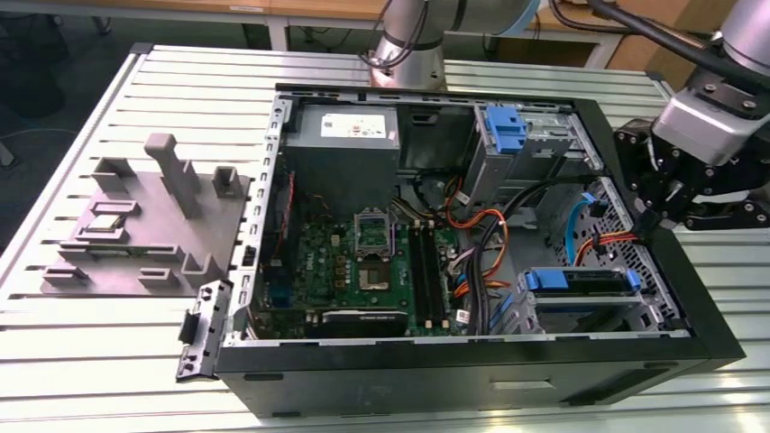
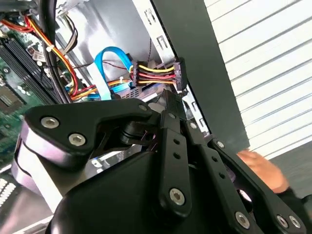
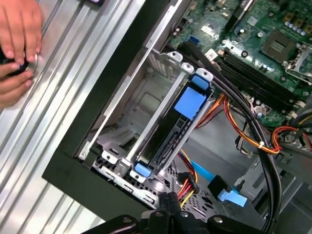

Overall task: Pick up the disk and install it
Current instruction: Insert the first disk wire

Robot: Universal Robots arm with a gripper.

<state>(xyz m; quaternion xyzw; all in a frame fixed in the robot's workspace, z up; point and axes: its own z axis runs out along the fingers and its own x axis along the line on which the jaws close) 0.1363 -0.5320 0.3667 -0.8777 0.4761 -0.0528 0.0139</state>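
The disk (image 1: 579, 283) is a dark drive in a blue carrier. It stands on edge in the drive cage (image 1: 525, 317) at the near right corner of the open computer case (image 1: 481, 370). In the first wrist view the disk (image 3: 168, 139) sits between the cage's metal rails, with blue tabs at both ends. My gripper (image 1: 650, 203) hangs over the case's right wall, above and beyond the cage. Its black fingers (image 3: 165, 207) pinch the power cable's black plug, a short way off the disk's end.
Another blue bracket (image 1: 507, 126) sits in the upper bay beside the grey power supply (image 1: 346, 126). Orange, yellow and blue cables (image 3: 253, 141) run past the cage, ending in a power plug (image 2: 158, 74). A person's hands (image 3: 17, 44) rest on the table beside the case. A grey fixture (image 1: 144, 225) stands at the exterior view's left.
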